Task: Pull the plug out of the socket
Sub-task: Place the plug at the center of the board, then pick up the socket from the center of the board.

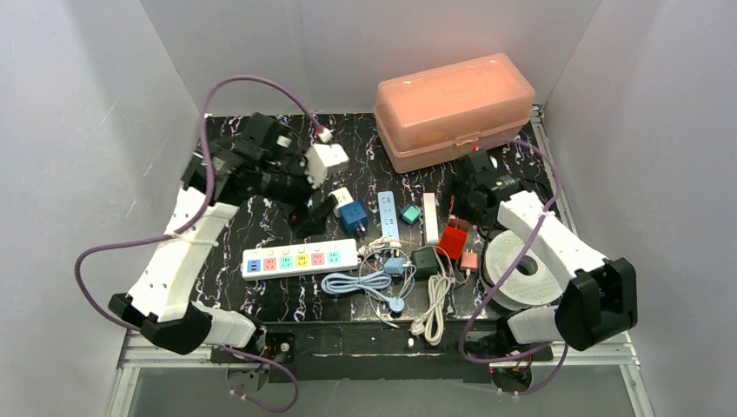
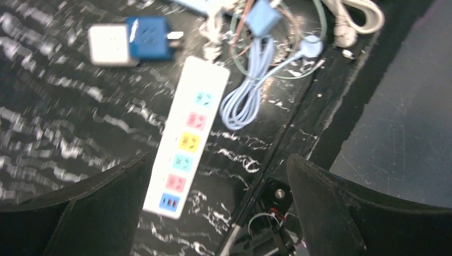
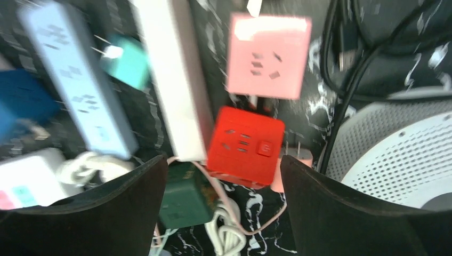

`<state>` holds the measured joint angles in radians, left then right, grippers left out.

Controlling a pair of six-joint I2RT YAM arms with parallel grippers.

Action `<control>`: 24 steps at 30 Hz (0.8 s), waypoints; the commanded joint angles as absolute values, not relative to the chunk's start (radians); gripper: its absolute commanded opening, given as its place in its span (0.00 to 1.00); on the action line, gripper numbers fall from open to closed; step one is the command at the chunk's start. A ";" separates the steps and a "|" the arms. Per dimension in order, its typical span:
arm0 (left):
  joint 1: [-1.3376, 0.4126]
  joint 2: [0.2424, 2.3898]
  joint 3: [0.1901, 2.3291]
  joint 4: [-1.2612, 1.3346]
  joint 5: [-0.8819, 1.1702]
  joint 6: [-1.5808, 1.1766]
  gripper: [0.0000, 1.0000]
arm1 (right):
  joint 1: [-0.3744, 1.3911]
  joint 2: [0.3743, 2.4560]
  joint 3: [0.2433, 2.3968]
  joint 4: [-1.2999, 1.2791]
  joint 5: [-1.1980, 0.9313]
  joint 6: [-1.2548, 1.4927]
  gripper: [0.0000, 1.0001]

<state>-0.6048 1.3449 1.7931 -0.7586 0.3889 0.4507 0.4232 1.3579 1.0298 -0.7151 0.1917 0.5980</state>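
Observation:
A red cube socket lies below and between the fingers of my right gripper, which is open and holds nothing. A small pink plug rests against the cube's lower right, its two prongs showing. Further left, a blue plug block lies against a white socket cube, with prongs sticking out of its far end. My left gripper hangs open above the table, near the white power strip.
A pink square socket, a white bar, a pale blue strip and a dark green cube crowd around the red cube. Coiled cables lie at the front. A white round roll lies at the right, an orange box at the back.

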 commanded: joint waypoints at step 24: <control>0.182 1.478 1.792 -1.176 0.596 0.279 0.98 | 0.888 2.020 1.930 -0.750 0.252 0.316 0.90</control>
<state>0.1753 1.5238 1.8114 -0.9493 0.5388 0.2848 0.8894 2.0254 1.8515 -0.7444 0.2672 0.3538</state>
